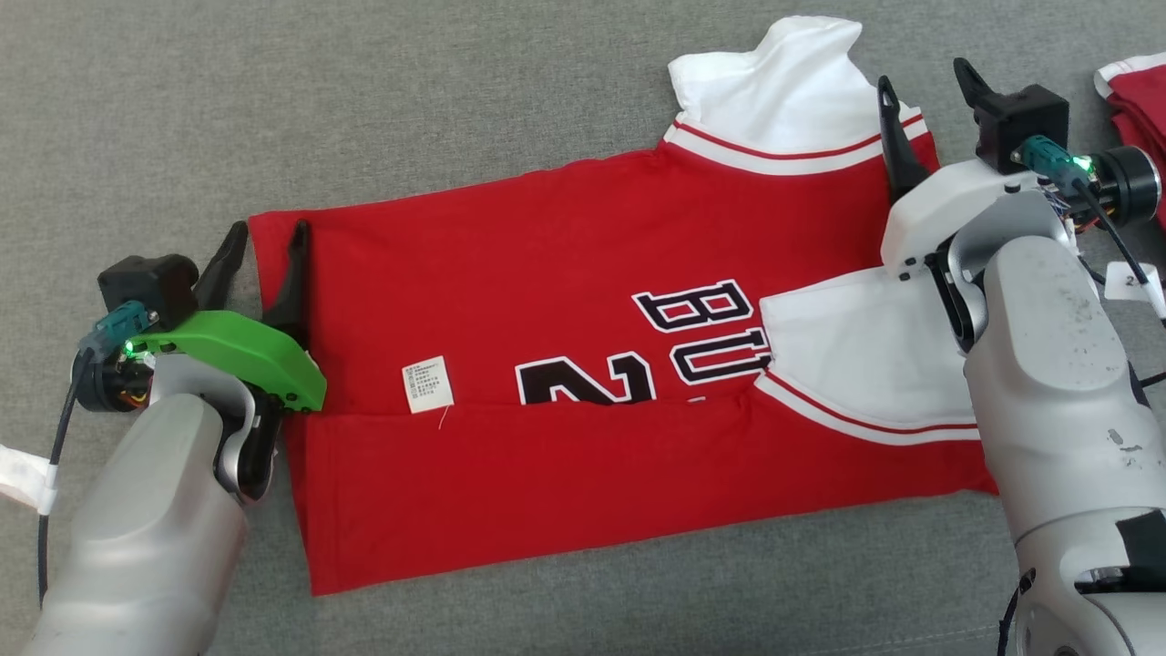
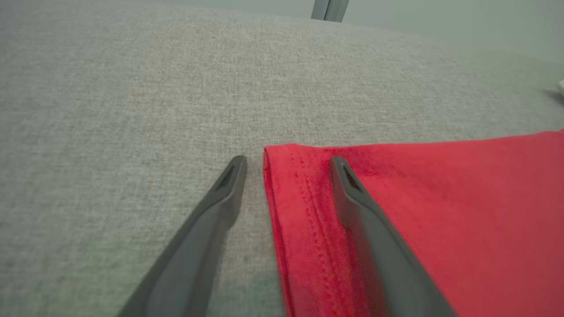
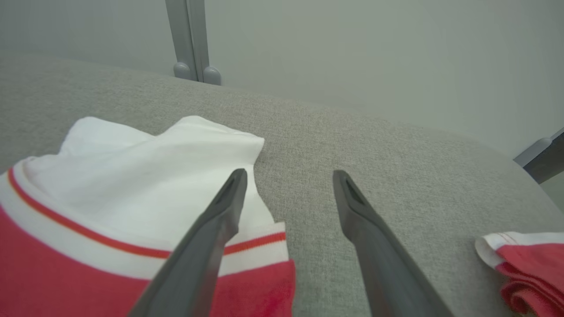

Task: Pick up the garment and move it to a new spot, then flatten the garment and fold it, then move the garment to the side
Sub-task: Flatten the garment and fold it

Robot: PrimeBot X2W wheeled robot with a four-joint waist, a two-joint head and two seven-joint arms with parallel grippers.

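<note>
Logged garment (image 1: 510, 273) flat at surface (image 1: 455, 91) centre, 6 o'clock edge folded up. Found left end effector (image 1: 270, 232) open astride 9 o'clock hem (image 1: 269, 273), right end effector (image 1: 925, 77) open by 2 o'clock sleeve (image 1: 783, 73). May pinch one layer only; would skew fold.

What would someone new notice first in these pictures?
A bright red jersey lies spread, partly folded, on the grey fabric surface. The open left claw straddles its hem edge, and the open right claw straddles the edge of the far white sleeve. A second red garment sits at the right.
</note>
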